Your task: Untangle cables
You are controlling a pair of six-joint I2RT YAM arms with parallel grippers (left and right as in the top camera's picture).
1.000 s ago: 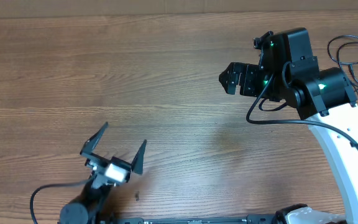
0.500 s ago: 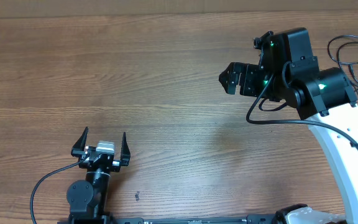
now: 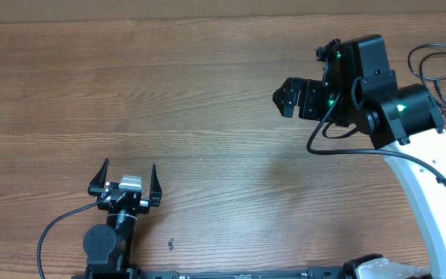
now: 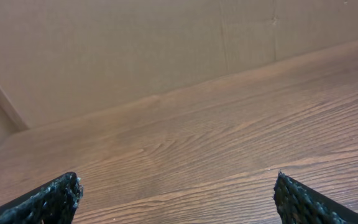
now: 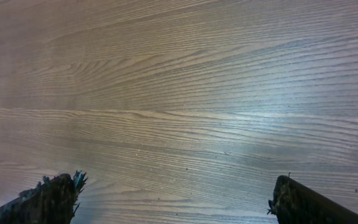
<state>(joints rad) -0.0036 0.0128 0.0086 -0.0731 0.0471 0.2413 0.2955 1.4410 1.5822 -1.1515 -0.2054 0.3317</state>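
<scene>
Item: table, brown wood grain, filling the overhead view; a pale board wall stands along its far edge. Item: left gripper, black, at the near left, pointing toward the far side, its fingers spread wide apart with nothing between them; the left wrist view shows the same gripper with only its two rough black tips at the bottom corners and bare wood beyond. Item: left arm wire, a thicker black lead, arcs out to the left of that arm's base. Item: right gripper, black, at the far right of the centre, pointing left, held above the table; the right wrist view shows this gripper with its tips wide apart and empty, plain wood grain under them. Item: right arm, a white link rising from the near right to a black wrist with small green lights. Item: cables, thin black cords looped at the far right edge of the overhead view, behind the right arm and partly cut off by the frame, well apart from both grippers; plug ends cannot be made out. Item: small dark speck on the wood near the left arm's base.
</scene>
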